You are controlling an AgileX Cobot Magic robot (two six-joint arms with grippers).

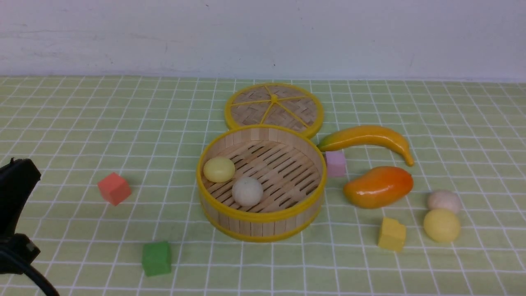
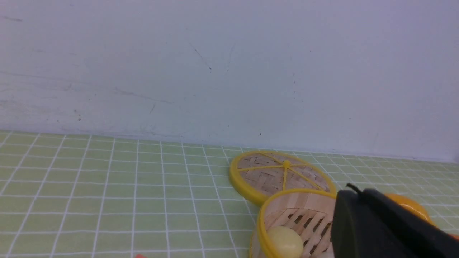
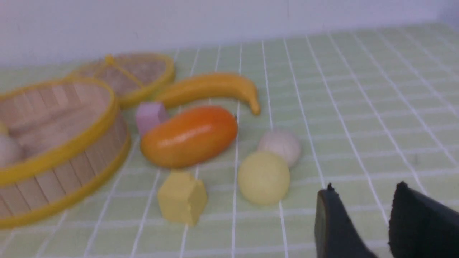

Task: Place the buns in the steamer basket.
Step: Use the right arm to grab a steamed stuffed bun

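Observation:
The steamer basket (image 1: 261, 222) stands mid-table, with a pale yellow bun (image 1: 219, 169) and an off-white bun (image 1: 247, 191) on its slatted floor. Two more buns lie on the cloth at the right, touching: an off-white one (image 1: 444, 201) behind a pale yellow one (image 1: 441, 225). My left gripper (image 1: 18, 172) sits at the far left edge, well away from the basket, and its jaws are shut with nothing in them (image 2: 353, 191). The right gripper (image 3: 365, 187) is out of the front view. It hovers open and empty just to the near right of the yellow bun (image 3: 263, 177) and off-white bun (image 3: 279, 145).
A flat woven lid (image 1: 274, 108) lies behind the basket. A banana (image 1: 370, 137), mango (image 1: 378, 186), pink cube (image 1: 335, 163) and yellow cube (image 1: 391, 234) crowd the space between basket and outer buns. A red cube (image 1: 114, 188) and green cube (image 1: 156, 257) lie at the left.

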